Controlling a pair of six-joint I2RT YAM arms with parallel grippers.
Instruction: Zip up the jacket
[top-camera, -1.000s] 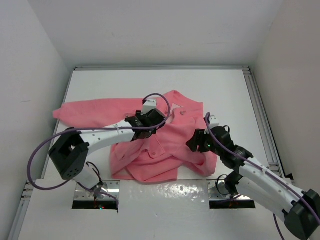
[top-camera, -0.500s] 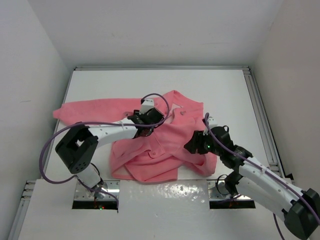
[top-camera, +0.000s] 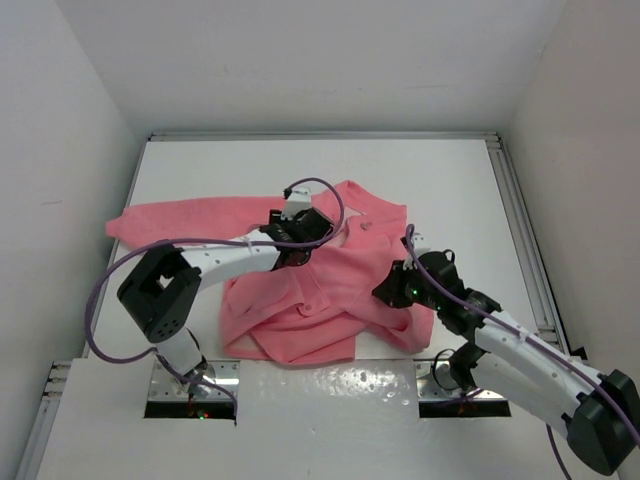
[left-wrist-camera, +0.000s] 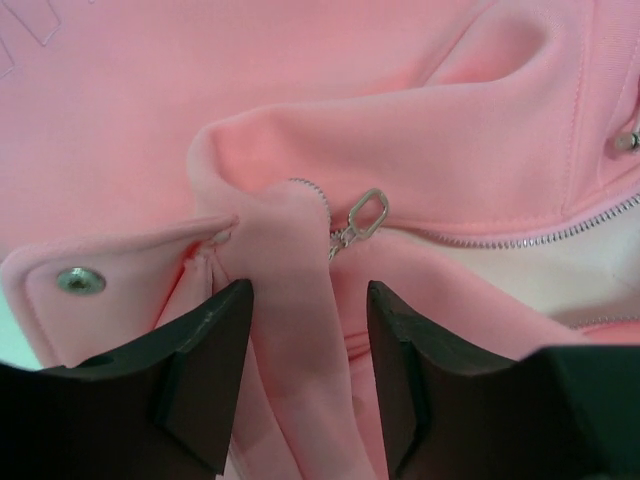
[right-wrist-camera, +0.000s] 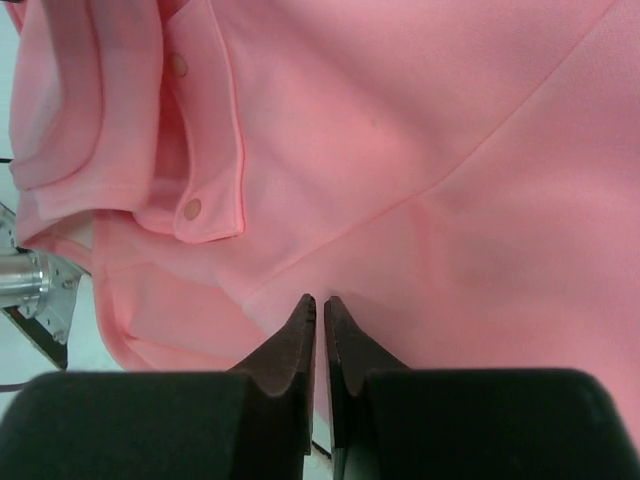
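**zipper pull sits just ahead of the left end effector**

the jacket (top-camera: 330, 290) lies rumpled in the middle of the table (top-camera: 200, 170), collar toward the far side, one sleeve stretched out to the left. in the left wrist view its metal zipper pull (left-wrist-camera: 368, 213) rests on a hump of fleece just beyond the fingertips of the left end effector (left-wrist-camera: 308, 290), slightly nearer the right-hand finger. the zipper teeth (left-wrist-camera: 540, 237) run away from the pull toward the right of that view, so we judge the track's long axis lies across the fingers, not along them.

the left end effector stands wide, astride a ridge of fleece. we cannot tell whether it presses that ridge. it is far the nearer arm to the pull.

the right end effector (right-wrist-camera: 319, 300) is closed to a slit, tips above the jacket's lower body, well apart from the pull. we cannot tell if cloth is caught.

the only container is the snap-flap pocket (right-wrist-camera: 205, 150). its inside is hidden.
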